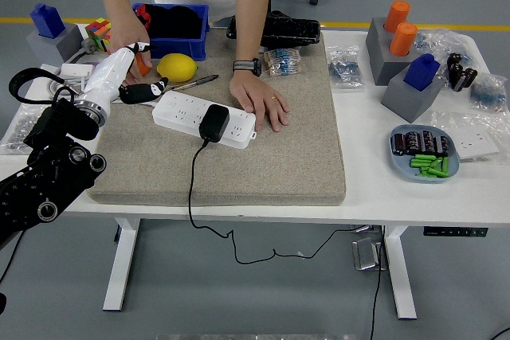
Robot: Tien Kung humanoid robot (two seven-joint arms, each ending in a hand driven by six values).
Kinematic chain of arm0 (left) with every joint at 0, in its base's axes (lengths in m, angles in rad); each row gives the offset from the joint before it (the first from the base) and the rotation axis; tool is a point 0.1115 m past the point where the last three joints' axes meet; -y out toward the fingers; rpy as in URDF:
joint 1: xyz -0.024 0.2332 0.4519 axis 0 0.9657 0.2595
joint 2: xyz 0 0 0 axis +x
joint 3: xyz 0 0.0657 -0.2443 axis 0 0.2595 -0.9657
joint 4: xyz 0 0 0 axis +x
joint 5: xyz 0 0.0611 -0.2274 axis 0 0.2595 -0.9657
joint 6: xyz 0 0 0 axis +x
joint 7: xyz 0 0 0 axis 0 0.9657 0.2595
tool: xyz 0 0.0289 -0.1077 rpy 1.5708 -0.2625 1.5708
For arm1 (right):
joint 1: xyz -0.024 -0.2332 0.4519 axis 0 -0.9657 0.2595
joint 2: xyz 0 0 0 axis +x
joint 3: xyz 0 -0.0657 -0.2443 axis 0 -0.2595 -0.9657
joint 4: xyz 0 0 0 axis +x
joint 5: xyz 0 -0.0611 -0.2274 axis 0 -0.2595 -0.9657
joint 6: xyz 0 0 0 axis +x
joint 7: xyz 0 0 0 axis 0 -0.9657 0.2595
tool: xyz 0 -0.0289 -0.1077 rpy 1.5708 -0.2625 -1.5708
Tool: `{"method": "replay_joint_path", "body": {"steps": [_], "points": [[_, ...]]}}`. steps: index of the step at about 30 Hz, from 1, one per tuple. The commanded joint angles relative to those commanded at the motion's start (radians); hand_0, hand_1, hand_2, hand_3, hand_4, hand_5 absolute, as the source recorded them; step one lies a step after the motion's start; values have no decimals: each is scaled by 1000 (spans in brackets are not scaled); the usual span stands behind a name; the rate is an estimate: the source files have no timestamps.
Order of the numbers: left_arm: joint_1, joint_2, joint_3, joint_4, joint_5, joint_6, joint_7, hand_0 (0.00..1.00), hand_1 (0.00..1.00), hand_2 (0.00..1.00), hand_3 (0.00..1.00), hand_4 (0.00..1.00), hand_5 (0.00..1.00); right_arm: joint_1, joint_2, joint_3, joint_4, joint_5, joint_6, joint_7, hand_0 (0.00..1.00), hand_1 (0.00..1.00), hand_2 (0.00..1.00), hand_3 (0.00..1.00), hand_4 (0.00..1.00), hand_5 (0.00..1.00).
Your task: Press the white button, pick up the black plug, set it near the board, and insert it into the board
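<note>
The black plug (213,123) sits seated in the white power board (205,119), which lies on the beige mat (239,157) toward its far left part; the plug's black cord (191,189) trails off the near edge of the mat and hangs below the white table (382,189). The left hand (119,77) hovers just beyond the board's left end with white fingers (147,89) loosely extended and nothing in them. The right hand is not in view. A person's hand (259,101) rests flat on the mat, touching the board's right end (apparently steadying it); the person's other hand (131,41) is near the blue bin (171,29). Judgement: the plug is a rigid, light plastic block with smooth, somewhat slippery sides; it is best pinched across its two opposite side faces, clear of the cord exit. The cord will drag and may twist the plug when lifted.
</note>
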Motion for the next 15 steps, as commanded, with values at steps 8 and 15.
{"method": "replay_joint_path", "body": {"steps": [8, 15], "points": [[91, -19, -169, -64, -8, 57, -90, 998, 998, 998, 998, 998, 998, -1, 0, 1, 0, 0, 0, 0, 855, 728, 718, 686, 857, 470], [150, -34, -266, -97, -27, 88, -143, 998, 998, 975, 983, 989, 998, 1, -6, 1, 1, 0, -1, -1, 855, 728, 715, 685, 858, 471]]}}
